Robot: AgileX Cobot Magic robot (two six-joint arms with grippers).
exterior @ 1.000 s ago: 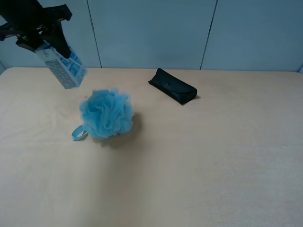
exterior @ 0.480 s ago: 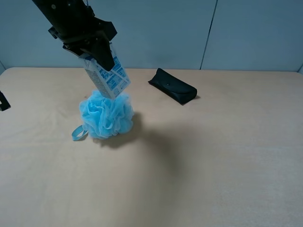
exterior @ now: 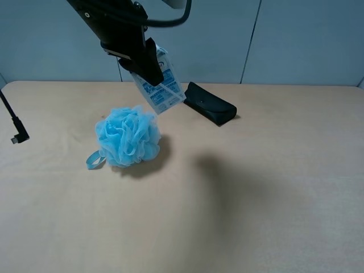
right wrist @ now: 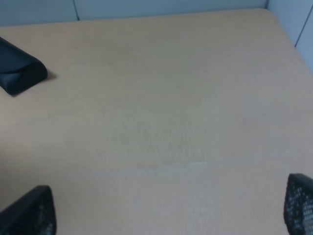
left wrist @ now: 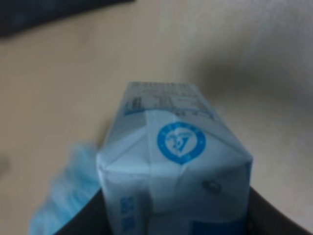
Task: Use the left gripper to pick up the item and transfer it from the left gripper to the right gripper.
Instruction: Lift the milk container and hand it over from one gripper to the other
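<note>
The item (exterior: 163, 89) is off the table and in the air, above the far-left part of the tabletop near the far edge. From my overhead camera it hangs tilted between the bath puff (exterior: 127, 136) and the glasses case (exterior: 207, 104), touching neither. The left gripper (exterior: 149, 71) has it pinched by its upper end, and the longer printed part sticks out free below the fingers, slanting down toward the right edge. On the left wrist camera the carton (left wrist: 178, 166) fills the view with one dark finger hard against each side, and a folded end with a round blue mark faces the lens.

The right gripper (right wrist: 164, 209) does not show overhead. Its own camera shows both fingertips spread wide with nothing between them, over bare table (right wrist: 161, 112) toward the far-right corner, with one end of the case (right wrist: 17, 68) at the side of its view.

My worries from here:
- The hold is only on one end of a tilted, thin-walled carton, so it may pivot or slide out if I swing fast. It would then drop onto the puff or the case.
- The receiving fingers are well away and need a clean approach to the free end. If I come in too high I would clamp onto the left fingers.
- Squeezing too hard could crumple the carton, and letting go on the left too early would drop it.
</note>
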